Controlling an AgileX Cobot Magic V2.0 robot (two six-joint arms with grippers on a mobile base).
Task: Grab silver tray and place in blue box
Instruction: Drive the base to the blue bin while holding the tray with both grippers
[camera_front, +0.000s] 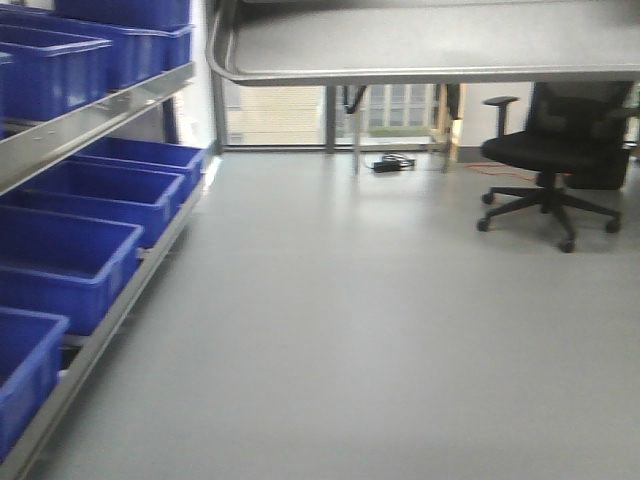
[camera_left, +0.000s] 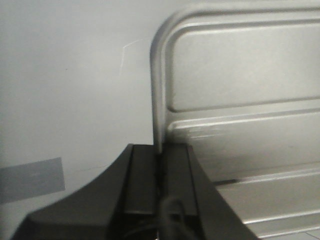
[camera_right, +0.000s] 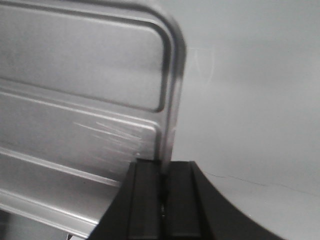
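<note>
The silver tray (camera_front: 420, 40) hangs in the air at the top of the front view, seen from above, held level above the grey floor. In the left wrist view my left gripper (camera_left: 160, 150) is shut on the tray's left rim (camera_left: 158, 100), and the ridged floor of the tray (camera_left: 240, 75) spreads to the right. In the right wrist view my right gripper (camera_right: 164, 167) is shut on the tray's right rim (camera_right: 172, 100). Several blue boxes (camera_front: 60, 255) sit on a metal rack at the left of the front view.
The rack's metal shelves (camera_front: 95, 120) run along the left, with more blue crates (camera_front: 120, 40) on the upper level. A black office chair (camera_front: 555, 150) stands at the back right. A dark object (camera_front: 392, 162) lies on the floor by the far windows.
</note>
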